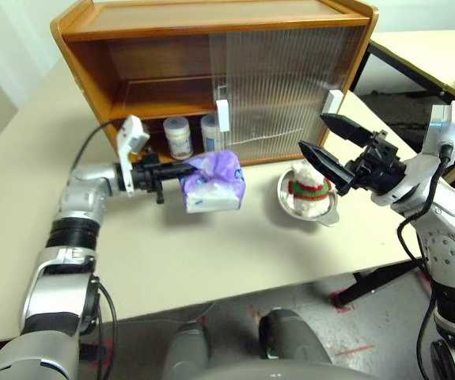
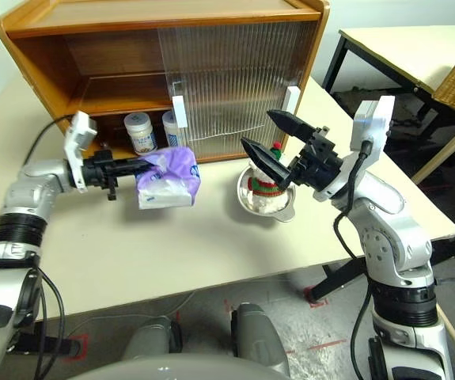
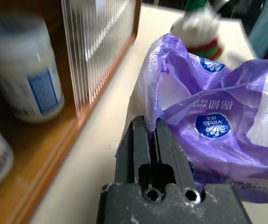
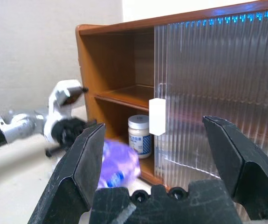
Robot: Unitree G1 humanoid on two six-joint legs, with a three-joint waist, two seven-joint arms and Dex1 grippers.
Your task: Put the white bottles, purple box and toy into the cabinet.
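Left tool [image 1: 172,172] clenched on a gathered fold of the purple box [image 1: 214,184], which hangs from the fingertips above the counter [image 1: 235,253], just in front of the cabinet [image 1: 211,71] opening. The pack lies beyond the fingertips, on the side toward the robot's right; its long axis runs roughly level and across the counter, with the lilac wrapper bunched upward at the pinched end and the white underside facing the camera.

Right tool [image 1: 327,142] released, jaws spread wide, raised above the toy [image 1: 309,190], apart from it. The toy sits upright in a metal bowl [image 1: 286,199] on the counter, before the closed ribbed sliding door [image 1: 290,87].

Two white bottles [image 1: 179,138] stand upright side by side on the cabinet floor at the open left half, behind the held pack.

The left wrist view shows the two fingers [image 3: 138,149] pressed together with wrapper between them, and printing on the pack. The right wrist view shows one bottle beside the white door handle [image 4: 157,116], the inner shelf [image 4: 124,95], and the left tool holding the pack in front of the opening.
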